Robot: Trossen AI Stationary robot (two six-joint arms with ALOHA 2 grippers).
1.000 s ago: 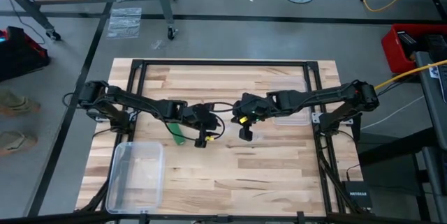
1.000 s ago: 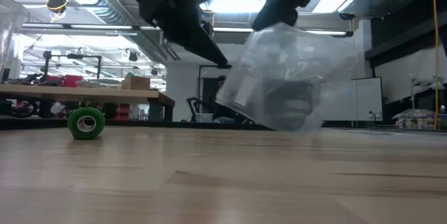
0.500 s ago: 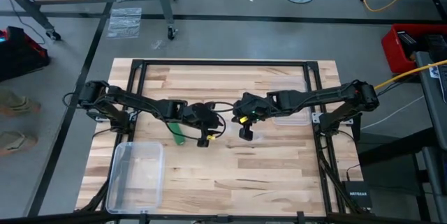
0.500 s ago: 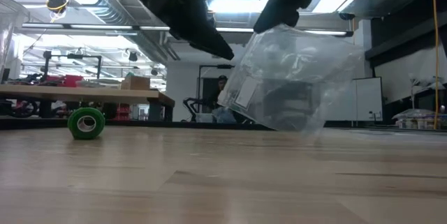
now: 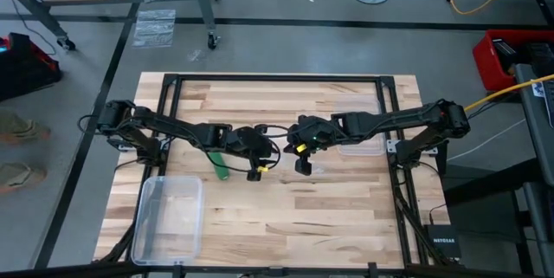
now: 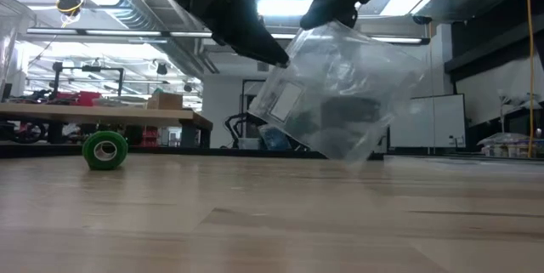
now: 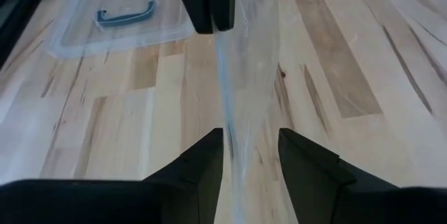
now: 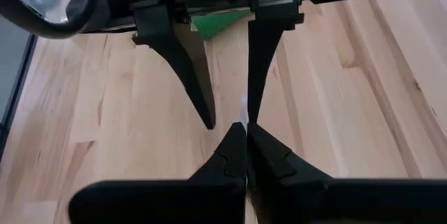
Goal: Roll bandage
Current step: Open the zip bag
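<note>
While the right claw (image 5: 305,166) pinches the clear plastic bag (image 6: 340,94) aloft mid-tabletop (image 5: 329,217), the left claw (image 5: 254,174), fingers apart, straddles the bag's edge. Green bandage (image 5: 222,168) roll lies at the left claw's nine o'clock.

Left pincer (image 7: 250,158) fingers parted, clear plastic bag (image 7: 246,63) edge between them. Right pincer (image 7: 208,4) pinching bag beyond. Clear lid (image 7: 119,18) on wooden surface (image 7: 363,77).

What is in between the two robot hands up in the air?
A clear plastic bag, seen in the low view, hanging between the left gripper and the right gripper.
</note>
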